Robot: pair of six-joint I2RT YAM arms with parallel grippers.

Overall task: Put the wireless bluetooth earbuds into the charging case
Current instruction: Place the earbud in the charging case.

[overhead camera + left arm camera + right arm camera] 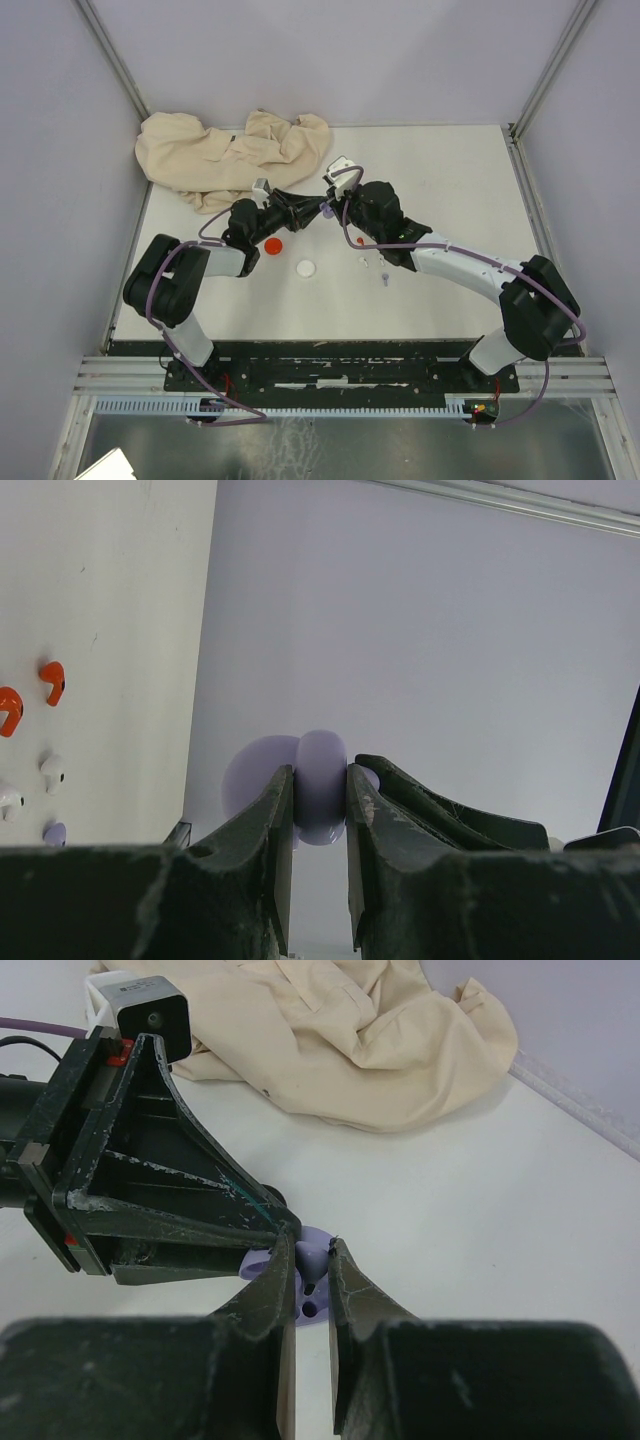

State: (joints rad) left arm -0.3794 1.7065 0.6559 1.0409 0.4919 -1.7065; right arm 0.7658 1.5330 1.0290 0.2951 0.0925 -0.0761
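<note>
My left gripper (318, 212) (320, 780) is shut on the pale purple charging case (320, 788), holding it above the table with its lid (255, 775) open. My right gripper (337, 208) (312, 1252) is shut on a pale purple earbud (312, 1265), which sits right over the case's sockets (311, 1306). Other earbuds lie on the table in the left wrist view: two red ones (52, 680), two white ones (52, 770) and one pale purple one (55, 832). They also show in the top view, red (360, 240), white (365, 262) and purple (385, 280).
A red round disc (273, 244) and a white round disc (306, 268) lie below the left gripper. A crumpled beige cloth (235, 155) lies at the table's far left. Walls enclose the table on the far side and both sides.
</note>
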